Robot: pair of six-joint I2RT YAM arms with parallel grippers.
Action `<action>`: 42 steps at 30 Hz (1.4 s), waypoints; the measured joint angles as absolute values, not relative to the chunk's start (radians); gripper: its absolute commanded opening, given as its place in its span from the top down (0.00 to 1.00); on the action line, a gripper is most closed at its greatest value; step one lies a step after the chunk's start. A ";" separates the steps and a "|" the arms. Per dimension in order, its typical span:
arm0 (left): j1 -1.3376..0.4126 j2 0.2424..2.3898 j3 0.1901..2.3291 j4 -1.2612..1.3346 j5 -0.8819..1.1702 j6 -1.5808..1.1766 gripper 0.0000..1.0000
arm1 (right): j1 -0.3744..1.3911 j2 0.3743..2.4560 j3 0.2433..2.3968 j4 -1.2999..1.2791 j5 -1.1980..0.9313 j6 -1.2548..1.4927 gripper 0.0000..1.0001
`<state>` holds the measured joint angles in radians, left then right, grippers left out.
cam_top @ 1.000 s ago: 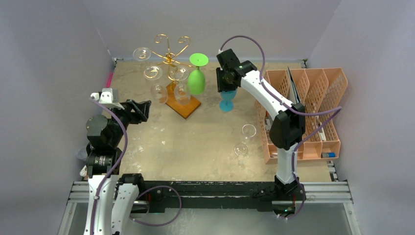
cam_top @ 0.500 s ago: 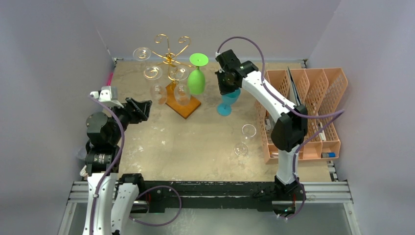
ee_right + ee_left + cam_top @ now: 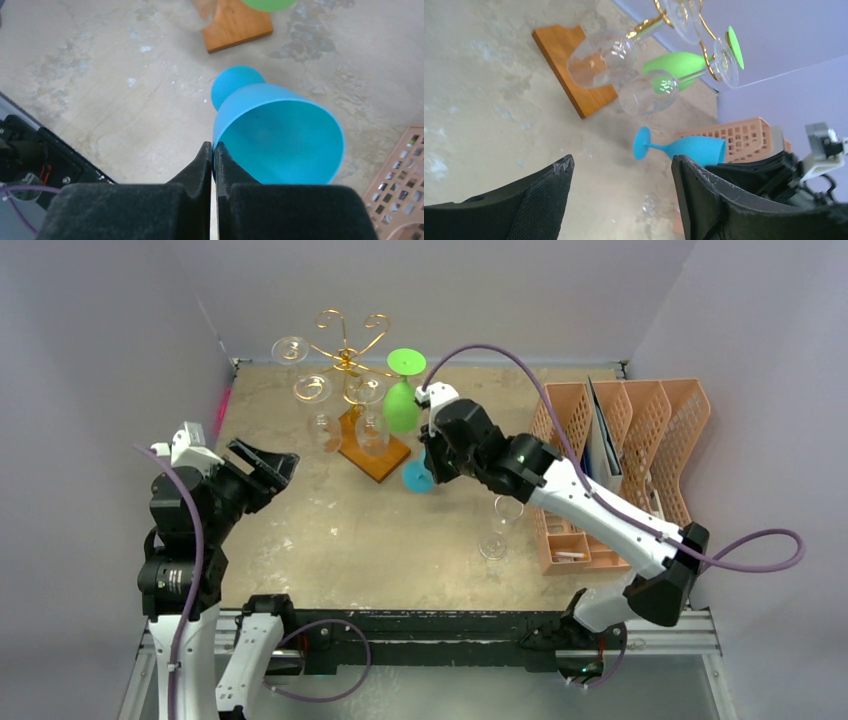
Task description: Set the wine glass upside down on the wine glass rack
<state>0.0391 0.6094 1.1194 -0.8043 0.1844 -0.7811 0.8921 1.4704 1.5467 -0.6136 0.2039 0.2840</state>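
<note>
Top external view shows the right arm swung in from its stretched-out reach of a second ago. Its elbow now sits low beside the orange organizer (image 3: 620, 470), and its wrist is just to the right of the wine glass rack (image 3: 347, 358).

The right fingers (image 3: 190, 170), which stood partly apart a second ago, are now pressed together on the rim wall of the blue wine glass (image 3: 280, 135), one inside the bowl and one outside.

The glass was upright under the wrist a second ago. It is now tipped onto its side in the grip, its foot pointing toward the rack's wooden base (image 3: 375, 455) and near it. We cannot tell whether the foot is clear of the surface (image 3: 330, 530).

The left fingers (image 3: 544, 200) are spread wide and hold nothing. That arm has drawn back a little toward the near left, well apart from the rack.

We judge the pickup done and the turn-over partly done, since the glass lies about level and is not yet inverted. The rack already carries a green glass (image 3: 402, 405) and several clear ones. The two top curls look free, so the foot has yet to be slid into one of them. A pinch on a thin rim is a modest hold, so we note a risk of slipping during the turn.
</note>
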 measured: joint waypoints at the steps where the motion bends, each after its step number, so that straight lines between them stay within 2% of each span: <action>1: 0.039 0.609 1.126 -0.826 0.191 -0.809 0.27 | 0.908 1.452 1.522 -0.596 0.211 0.288 1.00; 5: 0.039 0.608 1.121 -0.918 0.247 -0.931 0.22 | 0.983 1.373 1.402 -0.529 0.244 0.302 1.00; 9: 0.039 0.586 1.038 -0.930 0.357 -1.064 0.21 | 1.072 1.316 1.320 -0.452 0.272 0.308 1.00; 13: 0.039 0.549 0.901 -0.900 0.477 -1.227 0.25 | 1.159 1.295 1.264 -0.359 0.307 0.279 1.00; 17: 0.039 0.516 0.851 -0.902 0.508 -1.329 0.29 | 1.241 1.295 1.209 -0.249 0.332 0.223 1.00; 21: 0.039 0.469 0.842 -0.894 0.518 -1.403 0.41 | 1.308 1.296 1.171 -0.156 0.331 0.184 1.00; 25: 0.039 0.445 0.769 -0.877 0.540 -1.469 0.42 | 1.370 1.307 1.164 -0.051 0.333 0.146 1.00; 32: 0.039 0.444 0.658 -0.876 0.559 -1.546 0.43 | 1.422 1.345 1.164 0.068 0.330 0.101 1.00; 36: 0.039 0.444 0.656 -0.860 0.554 -1.578 0.54 | 1.433 1.371 1.164 0.084 0.322 0.090 1.00; 42: 0.039 0.422 0.656 -0.854 0.523 -1.614 0.57 | 1.438 1.383 1.163 0.105 0.323 0.078 1.00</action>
